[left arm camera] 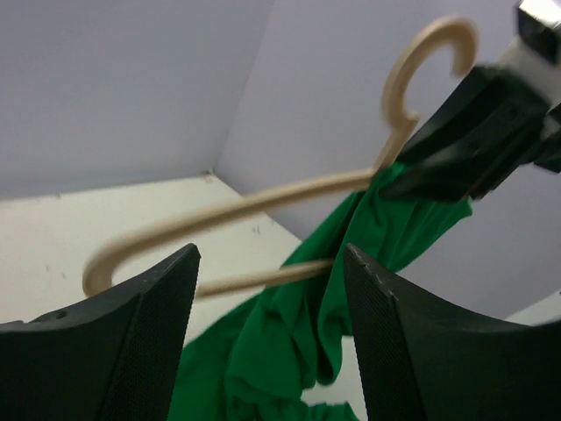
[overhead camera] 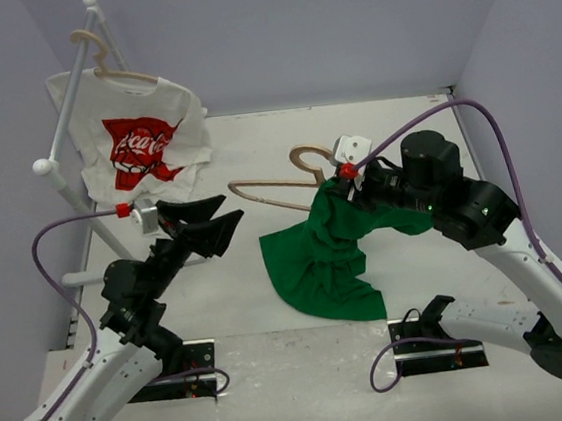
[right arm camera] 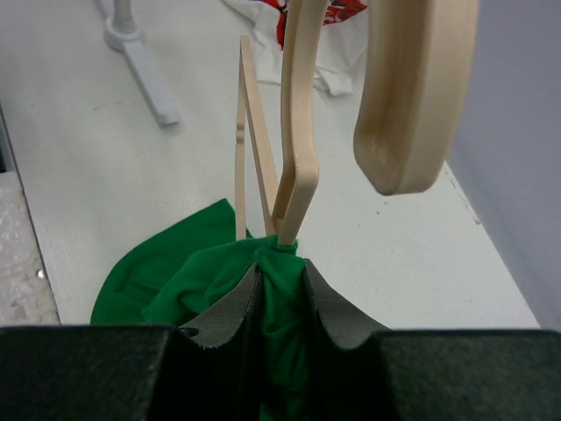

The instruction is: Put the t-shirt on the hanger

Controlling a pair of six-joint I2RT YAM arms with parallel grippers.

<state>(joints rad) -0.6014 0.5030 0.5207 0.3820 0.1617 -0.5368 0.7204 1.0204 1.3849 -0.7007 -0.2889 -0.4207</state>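
While green t-shirt (overhead camera: 326, 256) and beige hanger (overhead camera: 269, 190) are clamped together over the bench (overhead camera: 253, 138) in the closed right hand (overhead camera: 344, 175), the empty left hand (overhead camera: 231, 210) is held wide open; the hanger's free shoulder should be gripped next.

High rear view looking down, close wrist views, all sharing hanger (left arm camera: 254, 206)

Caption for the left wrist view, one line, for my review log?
Left gripper, jaws open, faces the hanger and green t-shirt held up by the right gripper.
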